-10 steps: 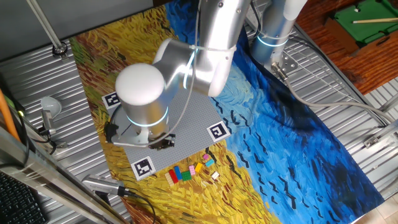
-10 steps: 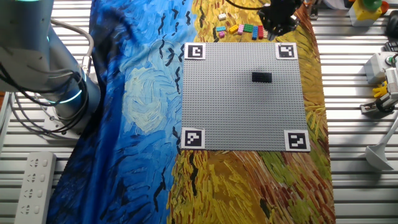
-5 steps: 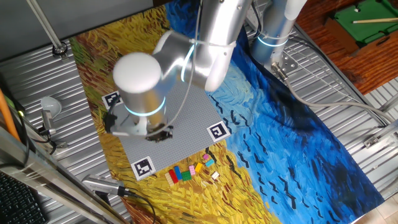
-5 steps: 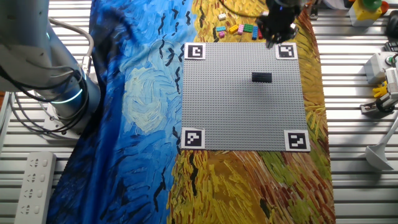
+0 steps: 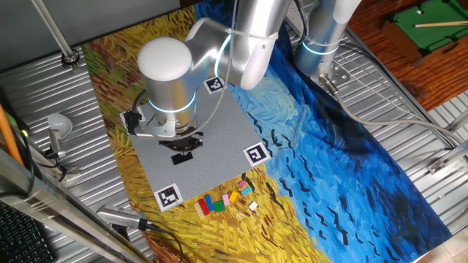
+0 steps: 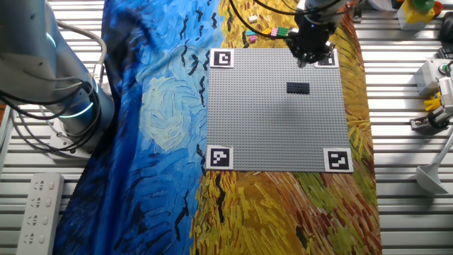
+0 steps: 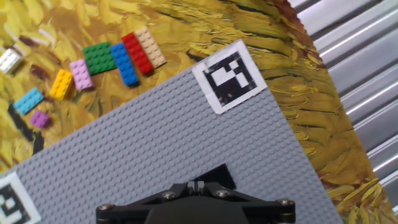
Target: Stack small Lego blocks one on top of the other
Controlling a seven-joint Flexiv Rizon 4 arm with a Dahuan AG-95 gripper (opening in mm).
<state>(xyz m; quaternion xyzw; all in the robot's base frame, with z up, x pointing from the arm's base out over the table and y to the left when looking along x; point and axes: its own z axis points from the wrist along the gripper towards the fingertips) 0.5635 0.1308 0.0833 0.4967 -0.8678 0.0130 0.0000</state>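
A flat black brick [image 6: 298, 88] sits on the grey studded baseplate [image 6: 276, 127]. It also shows just below the hand [image 5: 181, 156], and half hidden behind the fingers in the hand view [image 7: 216, 173]. My gripper [image 7: 198, 185] hovers over the plate near the marker corner [image 6: 309, 57], a little short of the black brick. Its jaws are pressed together and I see nothing between them. A row of loose small bricks lies on the cloth beyond the plate edge: tan [image 7: 151, 46], red [image 7: 137, 53], blue [image 7: 124, 64], green [image 7: 99, 58], pink [image 7: 80, 74], yellow [image 7: 61, 84].
Cyan [image 7: 28, 101], purple [image 7: 40, 118] and white [image 7: 9, 60] bricks lie apart from the row. Black-and-white markers [image 7: 231, 76] sit at the plate corners. The painted cloth [image 6: 156, 106] covers the table. The arm's base [image 6: 49, 85] stands at the left.
The hand has moved from above the row of loose bricks across the marker corner onto the baseplate, toward the black brick. The bricks have not visibly moved.
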